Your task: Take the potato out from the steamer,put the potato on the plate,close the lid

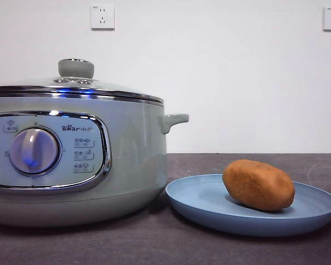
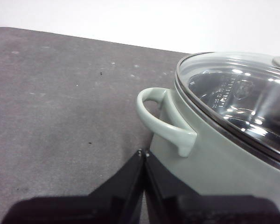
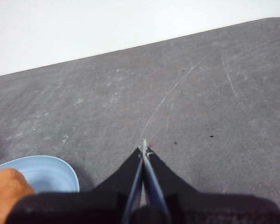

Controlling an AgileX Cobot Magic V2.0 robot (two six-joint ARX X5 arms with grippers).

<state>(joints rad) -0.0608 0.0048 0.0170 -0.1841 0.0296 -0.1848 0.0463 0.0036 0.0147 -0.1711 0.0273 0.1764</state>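
The orange-brown potato (image 1: pixel 259 185) lies on the light blue plate (image 1: pixel 198 201) to the right of the steamer (image 1: pixel 127 160). The glass lid (image 1: pixel 76 88) with its grey-green knob sits shut on the steamer. No gripper shows in the front view. My left gripper (image 2: pixel 143 153) is shut and empty, just beside the steamer's side handle (image 2: pixel 161 119); the lid (image 2: pixel 238 100) shows there too. My right gripper (image 3: pixel 143 145) is shut and empty over bare table, with the plate (image 3: pixel 49 170) and the potato (image 3: pixel 7 193) off to one side.
The dark grey table (image 1: pixel 154 243) carries the steamer and the plate. A white wall with two sockets (image 1: pixel 102 16) stands behind. The steamer's side handle (image 1: pixel 174 120) reaches out above the plate's near rim.
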